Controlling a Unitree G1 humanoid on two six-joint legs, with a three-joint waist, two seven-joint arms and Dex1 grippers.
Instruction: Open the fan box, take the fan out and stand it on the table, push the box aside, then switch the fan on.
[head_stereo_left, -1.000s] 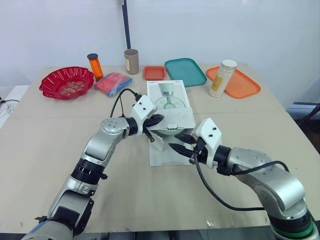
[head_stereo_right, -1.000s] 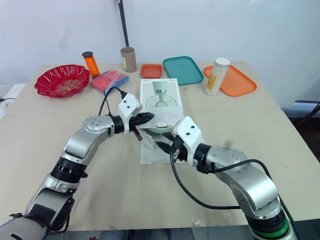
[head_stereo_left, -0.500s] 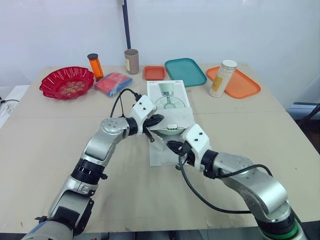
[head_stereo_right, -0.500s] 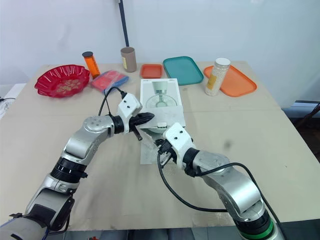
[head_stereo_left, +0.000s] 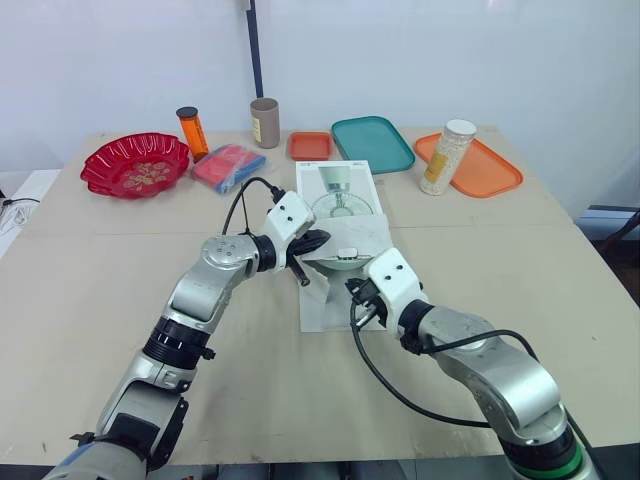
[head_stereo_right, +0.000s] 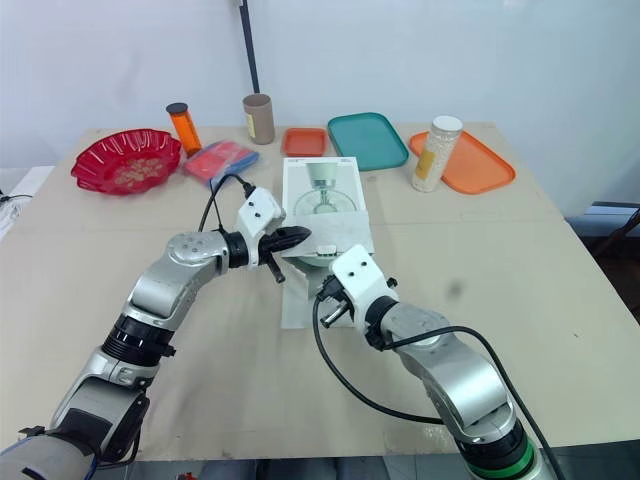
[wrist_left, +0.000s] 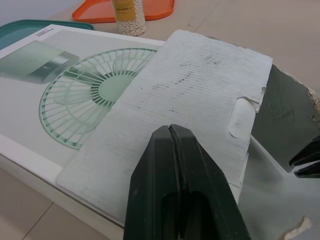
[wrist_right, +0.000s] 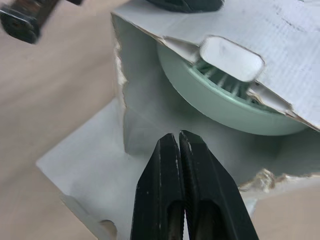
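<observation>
- Beige tabletop spans the head views, with a white wall and a black vertical pole behind it.
- A white cardboard fan box with a printed green fan on its lid lies flat at centre frame. Its open end faces the lower edge of the frame.
- The pale green round fan sits inside the box mouth. Its upper part is covered by the raised grey cardboard flap.
- A second white flap lies flat on the table in front of the opening, and the box edges there are torn.
- The left gripper has its two black fingers pressed fully together. The tips rest on the raised flap at the left side of the opening, and nothing sits between them.
- The right gripper also has its fingers fully together and holds nothing. It points into the box mouth just below the fan, over the flat flap.
- Along the upper part of the frame, well apart from the box:
  - red patterned bowl at upper left
  - orange bottle with black cap
  - red-and-blue packet
  - brown cardboard tube
  - small orange tray
  - teal tray
- A clear jar of white beads stands at the left end of a large orange tray, at upper right.
</observation>
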